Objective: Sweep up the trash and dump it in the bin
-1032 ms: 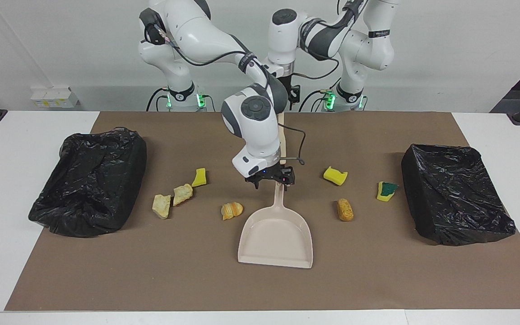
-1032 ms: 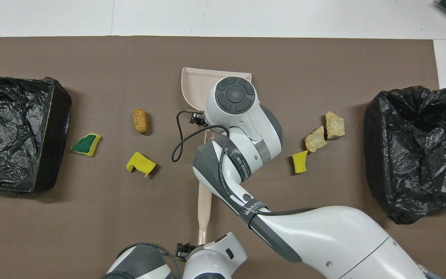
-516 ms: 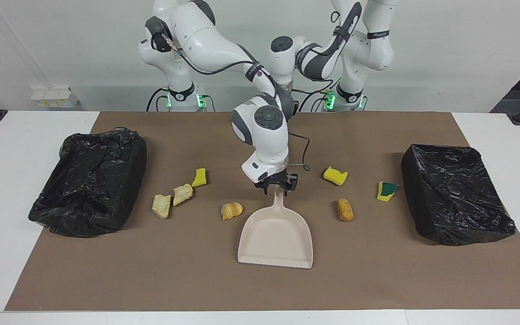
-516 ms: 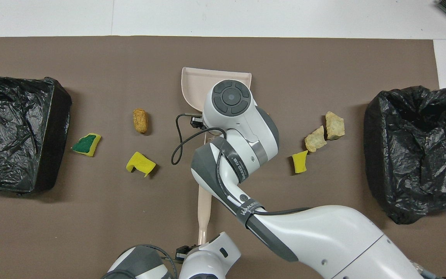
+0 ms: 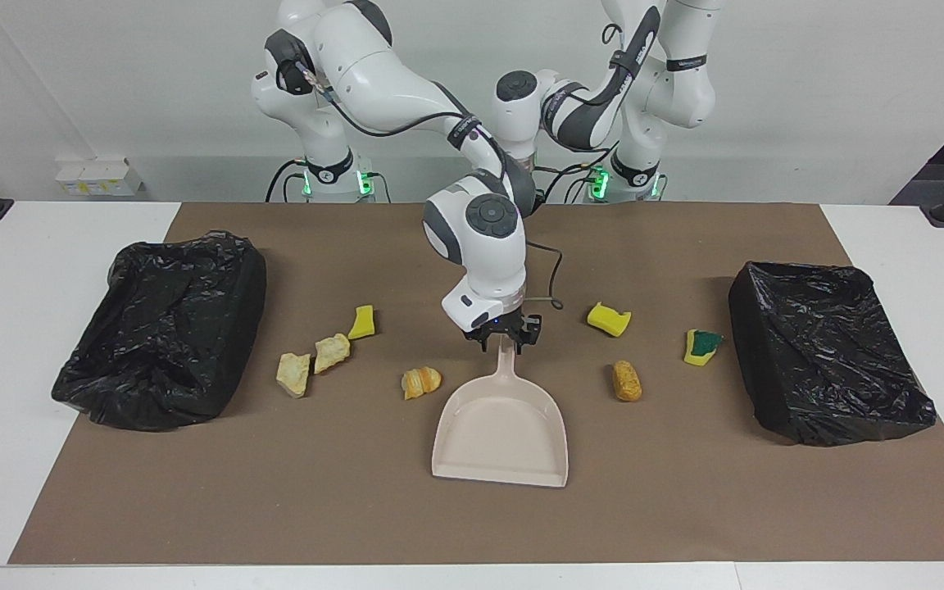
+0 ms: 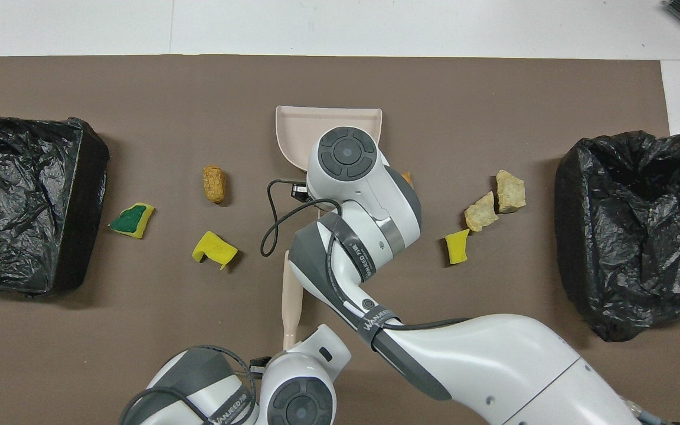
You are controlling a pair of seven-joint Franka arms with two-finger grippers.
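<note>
Now R gripper (image 5: 505, 338) closing on dustpan (image 5: 501, 430) handle, L gripper (image 6: 278, 354) closed on brush (image 6: 290, 295) (scraps (image 5: 421, 382) + bins (image 5: 165, 328) flank pan).

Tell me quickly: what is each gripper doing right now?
Left gripper: closed on the end of the beige brush handle.
Right gripper: closing on the handle of the beige dustpan.

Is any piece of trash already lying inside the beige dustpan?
No. In the facing view the dustpan shows a bare pan, and the nearest scrap, an orange-brown piece, lies on the brown mat beside it.
</note>
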